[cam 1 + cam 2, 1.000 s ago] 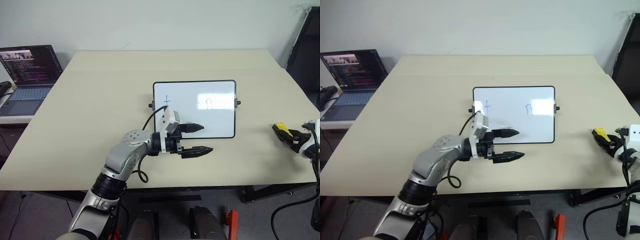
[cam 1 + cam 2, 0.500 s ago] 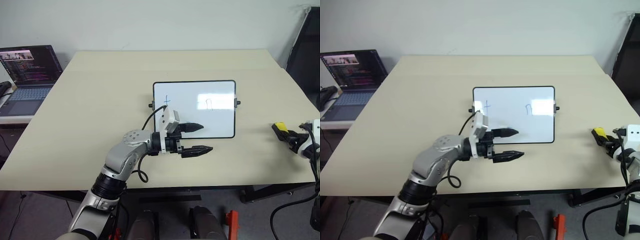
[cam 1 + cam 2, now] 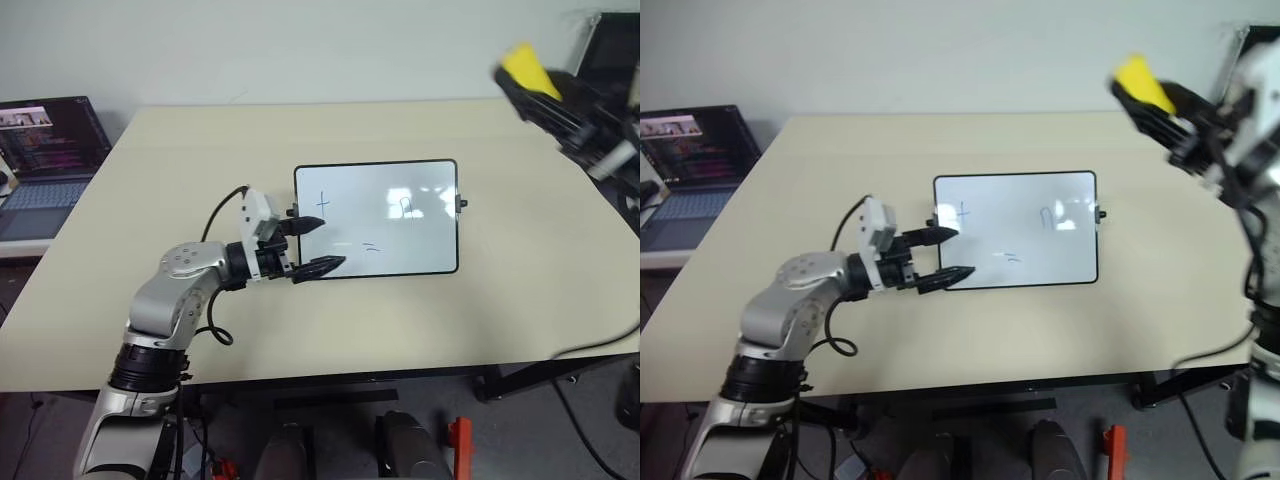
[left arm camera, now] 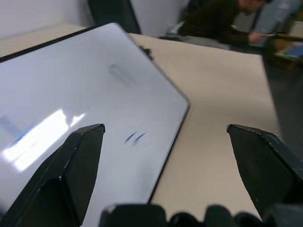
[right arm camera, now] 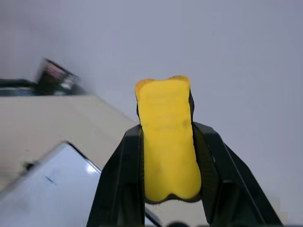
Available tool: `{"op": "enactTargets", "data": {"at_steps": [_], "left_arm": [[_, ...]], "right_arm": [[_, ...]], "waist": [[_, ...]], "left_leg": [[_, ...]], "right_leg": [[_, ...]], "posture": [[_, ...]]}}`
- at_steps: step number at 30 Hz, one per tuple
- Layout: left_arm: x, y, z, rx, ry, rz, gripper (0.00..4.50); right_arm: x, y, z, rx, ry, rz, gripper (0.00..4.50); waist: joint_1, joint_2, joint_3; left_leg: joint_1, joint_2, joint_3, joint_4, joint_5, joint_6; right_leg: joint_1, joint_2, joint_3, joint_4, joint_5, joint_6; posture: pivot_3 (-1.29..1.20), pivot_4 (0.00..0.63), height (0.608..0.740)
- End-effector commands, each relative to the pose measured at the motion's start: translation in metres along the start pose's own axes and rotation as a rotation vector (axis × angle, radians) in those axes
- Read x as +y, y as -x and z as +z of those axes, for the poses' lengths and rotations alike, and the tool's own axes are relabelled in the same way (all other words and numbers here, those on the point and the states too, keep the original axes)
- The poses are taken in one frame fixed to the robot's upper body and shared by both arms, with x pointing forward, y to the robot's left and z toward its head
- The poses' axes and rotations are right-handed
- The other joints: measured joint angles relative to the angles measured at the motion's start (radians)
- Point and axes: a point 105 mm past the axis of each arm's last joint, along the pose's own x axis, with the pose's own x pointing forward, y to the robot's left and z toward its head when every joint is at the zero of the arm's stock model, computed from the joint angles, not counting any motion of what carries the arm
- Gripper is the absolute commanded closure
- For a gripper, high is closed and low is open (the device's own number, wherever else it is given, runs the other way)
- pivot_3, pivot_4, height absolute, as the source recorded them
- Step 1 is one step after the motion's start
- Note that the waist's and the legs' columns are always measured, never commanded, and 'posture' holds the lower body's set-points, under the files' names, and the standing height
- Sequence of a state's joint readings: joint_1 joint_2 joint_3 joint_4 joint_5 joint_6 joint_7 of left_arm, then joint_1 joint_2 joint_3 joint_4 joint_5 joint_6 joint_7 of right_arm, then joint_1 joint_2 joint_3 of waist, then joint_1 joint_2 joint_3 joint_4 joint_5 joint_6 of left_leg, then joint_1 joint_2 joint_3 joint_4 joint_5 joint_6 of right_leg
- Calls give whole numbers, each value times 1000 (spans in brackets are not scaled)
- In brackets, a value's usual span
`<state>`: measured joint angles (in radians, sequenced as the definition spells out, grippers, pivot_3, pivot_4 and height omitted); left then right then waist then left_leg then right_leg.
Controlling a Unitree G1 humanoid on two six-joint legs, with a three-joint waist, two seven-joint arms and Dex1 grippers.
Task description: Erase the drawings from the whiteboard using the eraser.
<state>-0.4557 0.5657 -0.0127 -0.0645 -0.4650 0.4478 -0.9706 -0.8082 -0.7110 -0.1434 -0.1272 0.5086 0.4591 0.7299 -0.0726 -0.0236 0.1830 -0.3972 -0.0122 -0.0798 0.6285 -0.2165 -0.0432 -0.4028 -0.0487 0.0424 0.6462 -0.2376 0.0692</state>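
Note:
The whiteboard [image 3: 400,240] lies flat in the middle of the beige table, black-framed. On it are the drawings: a blue plus sign [image 3: 322,204], an arch shape [image 3: 406,208] and two short dashes [image 3: 371,246]. My left gripper [image 3: 318,246] stands open at the board's left edge, one finger over the corner, one just off the frame; the dashes [image 4: 135,137] lie ahead of it. My right gripper [image 3: 520,80] is raised high at the right, above the table's far edge, shut on the yellow eraser [image 5: 168,142], which sticks out past the fingertips.
An open laptop [image 3: 45,150] sits on a side desk at the far left. A dark chair [image 3: 612,50] stands past the table's right end. A person [image 4: 222,23] sits bent over beyond the table in the left wrist view. Bare tabletop [image 3: 200,170] surrounds the board.
My right gripper has swung up and leftwards from low at the table's right edge, carrying the eraser. The left gripper has drawn back left to the board's edge, uncovering the two dashes. The camera shifted.

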Motion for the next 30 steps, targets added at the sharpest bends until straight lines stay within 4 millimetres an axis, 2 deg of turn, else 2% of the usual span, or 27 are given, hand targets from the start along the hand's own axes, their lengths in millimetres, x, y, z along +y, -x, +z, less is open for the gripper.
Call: {"op": "enactTargets", "data": {"at_steps": [1, 6, 9, 13, 18, 21, 26, 30], "left_arm": [[10, 15, 0, -5, -36, 81, 0], [6, 30, -14, 27, -26, 140, 0], [-1, 33, -21, 39, -17, 156, 0], [0, 35, -19, 12, -31, 204, 0], [-3, 37, -12, -22, -65, 213, 0], [1, 40, -5, -31, -100, 237, 0], [-1, 44, 14, -82, -132, 233, 0], [-8, 53, 17, -91, -119, 217, 0]], "right_arm": [[36, -43, -18, 14, 49, 139, 3433], [73, -89, -44, 8, 220, 268, 3434], [86, -106, -55, -13, 255, 315, 3434], [94, -118, -75, 8, 291, 351, 3434], [95, -123, -99, 57, 267, 351, 3437], [88, -125, -108, 93, 253, 322, 3452], [76, -124, -119, 143, 251, 277, 3452], [70, -124, -120, 160, 248, 263, 3452]], "waist": [[12, 0, 1], [35, 0, 2], [39, 0, 2], [43, 0, 2], [37, 1, 2], [35, 1, 3], [28, 1, 3], [20, 1, 3]], "left_leg": [[-1, 0, 1, 0, 0, 0], [-5, -1, 1, 0, 0, -1], [-4, -1, 1, -1, -2, -3], [-4, -1, 0, -1, -2, -4], [-3, -1, 1, -1, -2, -4], [-3, 0, 1, -1, -2, -4], [-3, 0, 1, -1, -2, -4], [-3, 0, 1, -2, -2, -4]], "right_leg": [[-1, -1, 1, 0, 0, 0], [-5, -3, 1, 0, 4, -4], [-5, -3, 0, 0, 3, -5], [-5, -3, -1, 0, 3, -5], [-5, -2, 0, 1, 3, -6], [-5, -1, 0, 1, 2, -7], [-5, -1, 0, 1, 2, -7], [-5, -1, 0, 1, 2, -7]], "posture": [[0, 150, 740], [0, 150, 740], [0, 150, 740], [0, 150, 740], [0, 150, 740], [0, 150, 740], [0, 150, 740], [0, 150, 740]]}}
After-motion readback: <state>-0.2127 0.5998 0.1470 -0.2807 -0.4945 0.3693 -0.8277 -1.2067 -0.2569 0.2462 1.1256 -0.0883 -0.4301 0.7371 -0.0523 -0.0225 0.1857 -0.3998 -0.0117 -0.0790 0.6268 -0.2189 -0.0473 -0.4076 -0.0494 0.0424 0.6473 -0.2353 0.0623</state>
